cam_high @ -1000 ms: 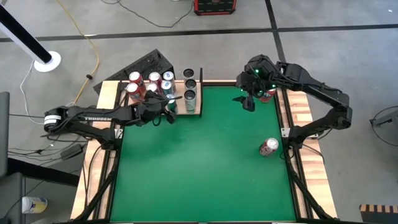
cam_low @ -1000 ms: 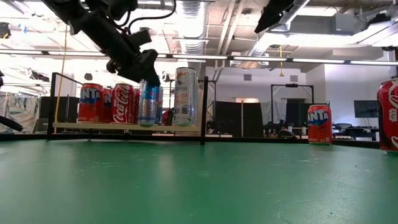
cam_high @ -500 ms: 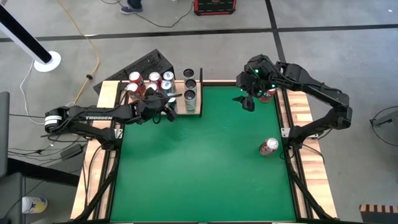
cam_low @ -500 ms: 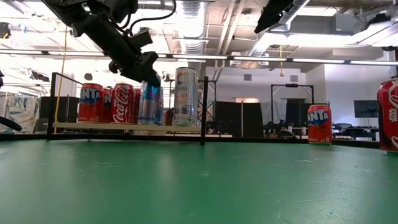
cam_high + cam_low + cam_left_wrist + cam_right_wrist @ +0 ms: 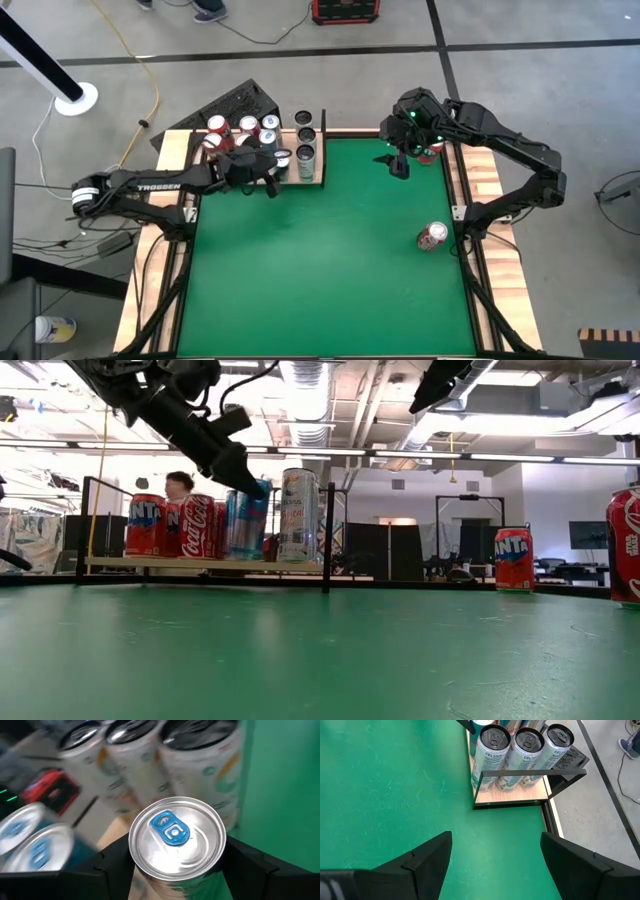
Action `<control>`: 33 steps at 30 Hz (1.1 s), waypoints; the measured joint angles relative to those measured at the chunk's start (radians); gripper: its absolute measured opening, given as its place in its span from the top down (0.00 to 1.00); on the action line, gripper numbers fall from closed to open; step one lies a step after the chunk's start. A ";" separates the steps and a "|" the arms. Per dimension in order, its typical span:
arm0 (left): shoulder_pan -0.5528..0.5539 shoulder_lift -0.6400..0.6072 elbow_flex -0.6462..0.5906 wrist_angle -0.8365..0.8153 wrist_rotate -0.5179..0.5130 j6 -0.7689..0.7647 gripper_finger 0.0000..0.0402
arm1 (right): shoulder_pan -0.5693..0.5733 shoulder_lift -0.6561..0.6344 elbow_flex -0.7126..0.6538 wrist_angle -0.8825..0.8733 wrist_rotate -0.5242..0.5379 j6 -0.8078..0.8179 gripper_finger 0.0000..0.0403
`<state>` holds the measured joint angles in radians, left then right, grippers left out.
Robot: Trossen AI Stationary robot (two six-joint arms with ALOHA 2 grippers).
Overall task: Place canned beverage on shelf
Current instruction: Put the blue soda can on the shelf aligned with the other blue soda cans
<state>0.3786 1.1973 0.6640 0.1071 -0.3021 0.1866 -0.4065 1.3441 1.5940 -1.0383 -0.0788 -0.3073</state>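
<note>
The shelf (image 5: 172,148), a pale wood board, sits at the table's far left corner and carries several red, blue and tall white cans (image 5: 298,515). My left gripper (image 5: 262,165) reaches in from the left and is shut on a silver-and-blue canned beverage (image 5: 177,832) over the shelf, beside the tall white cans. In the low view this can (image 5: 245,520) leans. My right gripper (image 5: 398,165) hangs open high above the table's far right part, with nothing between its fingers (image 5: 427,857). My left gripper pinches the can's upper wall (image 5: 145,879) just under the rim, one finger (image 5: 117,857) on each side. The fingers come from the table's left, slanting down. The can leans with its top toward the table's right. Whether its base touches the shelf I cannot tell.
A red cola can (image 5: 432,236) stands near the table's right edge. An orange-drink can (image 5: 514,560) stands at the far right under the right arm. A black frame post (image 5: 327,535) marks the shelf's right end. A person (image 5: 180,485) shows in the room behind the shelf.
My left gripper has rolled about its own line and edged toward the far edge. The silver-and-blue can in it, upright on the shelf a second ago, now leans with its top toward the table's right.
</note>
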 joint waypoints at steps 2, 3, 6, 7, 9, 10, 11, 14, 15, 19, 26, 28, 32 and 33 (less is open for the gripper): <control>0.034 -0.004 0.000 0.006 0.092 0.015 0.42 | 0.000 0.000 0.000 0.000 0.000 0.004 0.19; 0.052 -0.009 0.000 0.005 0.136 0.016 0.42 | 0.000 0.000 0.000 -0.001 -0.002 0.004 0.19; 0.101 -0.020 -0.001 0.001 0.244 0.036 0.41 | 0.000 0.000 0.000 -0.001 -0.003 0.011 0.19; 0.115 -0.021 -0.001 0.000 0.263 0.042 0.42 | 0.000 0.000 0.000 -0.002 -0.003 0.011 0.19; 0.142 -0.021 -0.001 0.001 0.304 0.064 0.42 | 0.000 0.000 0.000 -0.004 -0.003 0.011 0.19; 0.154 -0.021 -0.001 0.000 0.329 0.078 0.42 | 0.000 0.000 0.000 -0.004 -0.003 0.011 0.19; 0.165 -0.021 -0.001 0.001 0.355 0.092 0.42 | 0.000 0.000 0.000 -0.004 -0.003 0.011 0.19; 0.192 -0.019 -0.001 0.006 0.407 0.115 0.42 | 0.000 0.000 0.000 -0.003 -0.003 0.011 0.19; 0.198 -0.019 -0.001 0.003 0.421 0.124 0.42 | 0.000 0.000 0.000 -0.003 -0.003 0.011 0.19; 0.216 -0.019 -0.001 -0.011 0.440 0.148 0.42 | 0.000 0.000 0.000 -0.003 -0.003 0.011 0.19; 0.236 -0.020 -0.001 -0.018 0.443 0.152 0.42 | 0.000 0.000 0.000 0.000 -0.003 0.011 0.19; 0.239 -0.020 -0.001 -0.020 0.440 0.151 0.41 | 0.000 0.000 0.000 0.000 -0.003 0.011 0.19; 0.239 -0.021 -0.001 -0.025 0.437 0.147 0.39 | 0.000 0.000 0.000 0.000 -0.003 0.011 0.19; 0.239 -0.021 -0.001 -0.026 0.437 0.145 0.37 | 0.000 0.000 0.000 0.000 -0.003 0.011 0.19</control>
<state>0.6174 1.1763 0.6632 0.0808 0.1345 0.3319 -0.4065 1.3441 1.5936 -1.0382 -0.0818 -0.2962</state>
